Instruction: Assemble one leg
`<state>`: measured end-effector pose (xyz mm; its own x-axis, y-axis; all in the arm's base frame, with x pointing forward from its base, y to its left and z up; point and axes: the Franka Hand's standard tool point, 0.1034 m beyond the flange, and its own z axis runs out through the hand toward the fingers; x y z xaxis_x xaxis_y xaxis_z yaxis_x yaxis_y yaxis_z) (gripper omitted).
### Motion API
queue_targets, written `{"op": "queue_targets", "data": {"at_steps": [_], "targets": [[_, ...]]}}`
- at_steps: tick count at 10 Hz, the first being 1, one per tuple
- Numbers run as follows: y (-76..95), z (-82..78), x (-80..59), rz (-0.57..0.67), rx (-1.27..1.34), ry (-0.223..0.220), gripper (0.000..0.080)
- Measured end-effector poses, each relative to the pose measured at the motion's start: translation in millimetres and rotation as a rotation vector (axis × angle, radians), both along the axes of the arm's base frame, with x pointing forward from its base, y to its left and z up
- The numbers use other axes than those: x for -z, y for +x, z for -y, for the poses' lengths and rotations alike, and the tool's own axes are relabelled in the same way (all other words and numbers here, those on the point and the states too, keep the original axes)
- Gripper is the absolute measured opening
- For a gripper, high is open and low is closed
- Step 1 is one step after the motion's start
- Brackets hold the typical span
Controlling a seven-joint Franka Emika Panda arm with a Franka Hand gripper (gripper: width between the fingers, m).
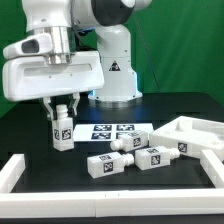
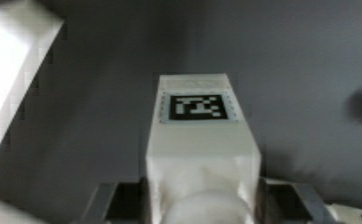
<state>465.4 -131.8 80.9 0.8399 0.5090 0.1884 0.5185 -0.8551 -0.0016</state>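
My gripper (image 1: 61, 108) is shut on a leg (image 1: 62, 131), a chunky white post with a black-and-white tag. It hangs upright, with its lower end at or just above the black table, at the exterior view's left. In the wrist view this leg (image 2: 203, 125) runs out from between the dark fingers (image 2: 128, 205), which sit against its two sides, with its tag facing the camera. Three more legs lie on the table: one (image 1: 108, 164) in front, one (image 1: 150, 157) beside it, and one (image 1: 180, 148) further to the exterior view's right.
The marker board (image 1: 112, 131) lies flat behind the loose legs. A large flat white panel (image 1: 198, 133) sits at the exterior view's right. A white border rail (image 1: 110, 203) runs along the front edge and the left side. The arm's white base (image 1: 115, 75) stands behind.
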Motion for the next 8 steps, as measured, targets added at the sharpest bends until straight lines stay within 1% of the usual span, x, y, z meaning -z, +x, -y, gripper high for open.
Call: {"op": "queue_targets", "data": {"at_steps": [1, 3, 4, 7, 8], "targets": [[-4.5, 3.5, 5.1, -0.005, 0.010, 0.005, 0.0277], [-14.8, 8.9, 18.7, -0.030, 0.037, 0.034, 0.0277], [-16.7, 12.6, 23.0, -0.024, 0.043, 0.017, 0.0277], [-16.8, 13.4, 23.3, -0.024, 0.047, 0.015, 0.0278], [-16.9, 13.5, 23.6, -0.024, 0.047, 0.015, 0.0506]]}}
